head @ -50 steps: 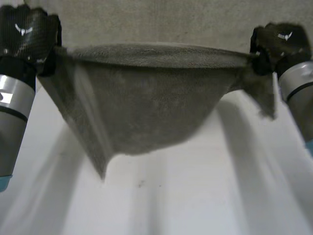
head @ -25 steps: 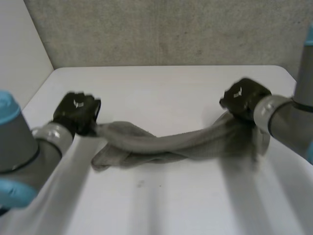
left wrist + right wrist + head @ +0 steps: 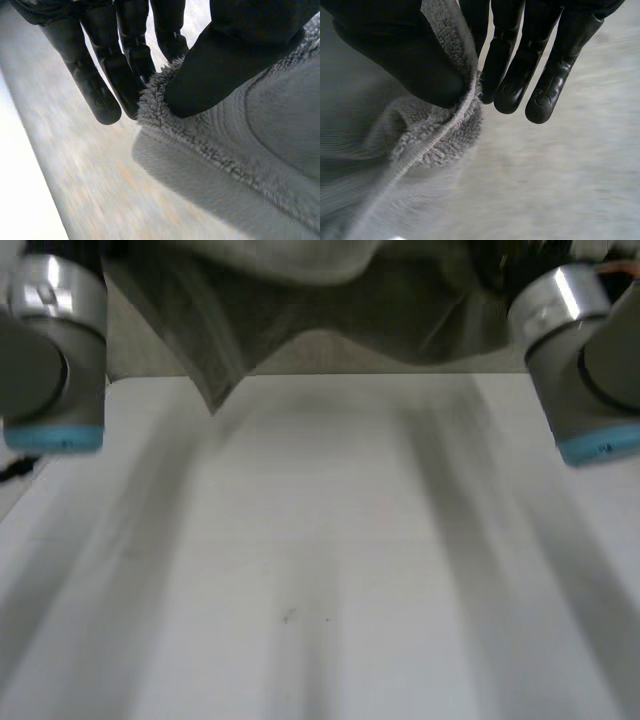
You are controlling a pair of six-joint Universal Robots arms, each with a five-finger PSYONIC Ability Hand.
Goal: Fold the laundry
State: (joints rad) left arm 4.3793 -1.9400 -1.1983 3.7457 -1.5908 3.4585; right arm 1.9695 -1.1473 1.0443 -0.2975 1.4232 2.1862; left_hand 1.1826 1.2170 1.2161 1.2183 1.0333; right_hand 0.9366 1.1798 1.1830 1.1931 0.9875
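Grey towel (image 3: 300, 300) is held up in the air over the counter's (image 3: 330, 570) far edge, hanging clear of it. Its hem is pinched between thumb and fingers by left hand (image 3: 235, 55) and right hand (image 3: 410, 65). Judged best: cloth pulled taut, hands level, lowered flat.

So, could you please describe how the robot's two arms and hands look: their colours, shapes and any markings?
The left arm and right arm are thick grey cylinders, each with a shiny silver band and a light-blue cap. The left hand and right hand are matte black, with long fingers and a broad thumb. Small round marks sit near the right hand's fingertips.
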